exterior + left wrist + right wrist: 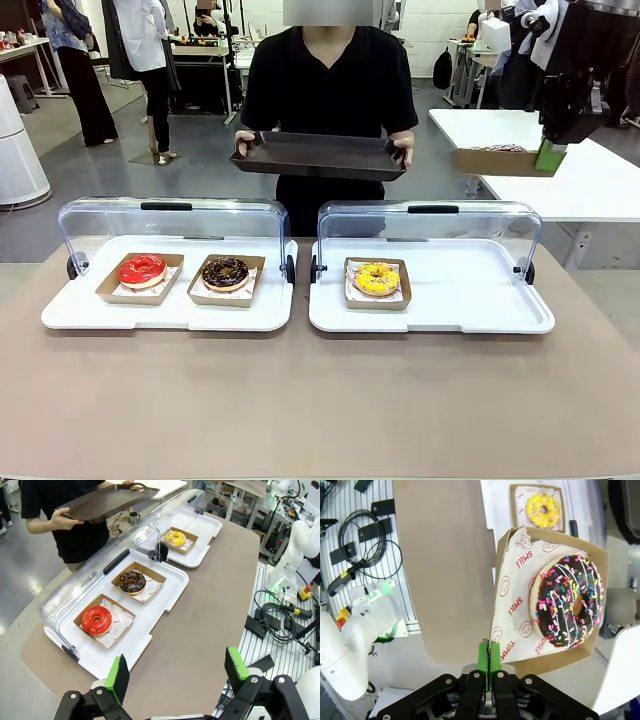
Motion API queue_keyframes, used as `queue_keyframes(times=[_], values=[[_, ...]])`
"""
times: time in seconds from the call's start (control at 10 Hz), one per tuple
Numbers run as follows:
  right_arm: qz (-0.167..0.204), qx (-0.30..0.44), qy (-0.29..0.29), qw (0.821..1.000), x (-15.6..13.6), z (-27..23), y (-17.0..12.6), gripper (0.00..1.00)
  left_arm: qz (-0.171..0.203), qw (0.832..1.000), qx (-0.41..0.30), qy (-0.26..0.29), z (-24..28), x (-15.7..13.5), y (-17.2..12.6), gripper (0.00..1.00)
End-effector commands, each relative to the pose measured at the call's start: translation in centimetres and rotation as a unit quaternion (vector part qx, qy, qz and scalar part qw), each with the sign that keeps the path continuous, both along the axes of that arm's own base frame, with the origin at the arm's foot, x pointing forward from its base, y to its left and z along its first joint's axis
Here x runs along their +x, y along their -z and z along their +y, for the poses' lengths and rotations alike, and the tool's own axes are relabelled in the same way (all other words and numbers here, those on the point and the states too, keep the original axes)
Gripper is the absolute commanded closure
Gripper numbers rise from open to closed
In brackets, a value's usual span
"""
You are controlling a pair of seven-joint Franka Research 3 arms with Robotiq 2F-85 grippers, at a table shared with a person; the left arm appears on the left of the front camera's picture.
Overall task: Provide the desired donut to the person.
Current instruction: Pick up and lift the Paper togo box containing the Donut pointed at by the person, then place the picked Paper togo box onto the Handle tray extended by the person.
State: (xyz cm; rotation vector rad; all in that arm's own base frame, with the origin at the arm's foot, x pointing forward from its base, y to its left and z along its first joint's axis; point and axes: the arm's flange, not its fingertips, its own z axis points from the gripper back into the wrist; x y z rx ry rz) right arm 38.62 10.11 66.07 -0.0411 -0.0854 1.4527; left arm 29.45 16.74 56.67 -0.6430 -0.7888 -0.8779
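The sprinkle donut [570, 602] is up in the air, chocolate icing with coloured sprinkles, sitting on printed paper [512, 605] inside its cardboard box [550, 661]. The right claw [489, 655] has the box pinched by its rim, green pads clamped tight on the card and the paper's edge. From across the room the claw [548, 155] hangs high beyond the table's far right corner with the box [495, 160] sticking out level to its side, well apart from everything else.

The person [330, 80] stands at the far edge, both hands [403, 148] gripping a dark tray [320, 155] held out flat at waist height.

Down on the table [320, 400] two white cases sit side by side along the far edge, clear lids [165, 222] swung back. The left case [165, 312] carries a red donut [142, 269] toward its left end and a chocolate donut [225, 272] toward its right, each in its own box. The right case [470, 300] has a yellow donut [377, 278] near its left end, the rest of its base bare.

The left claw [177, 669] hovers over the table's left end, fingers spread wide, gripping nothing.
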Motion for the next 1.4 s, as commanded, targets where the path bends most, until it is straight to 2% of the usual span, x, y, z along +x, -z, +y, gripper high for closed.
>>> queue_keyframes(times=[0.0, 1.3], values=[[-0.003, -0.001, 0.001, 1.0, -0.58, -0.12, 0.0, 1.0, -0.007, 1.0, -0.002, 0.004, 0.2, -0.1, 0.05, 0.0], [-0.003, -0.001, 0.001, 1.0, -0.58, -0.12, 0.0, 1.0, -0.007, 1.0, -0.002, 0.004, 0.2, -0.1, 0.05, 0.0]])
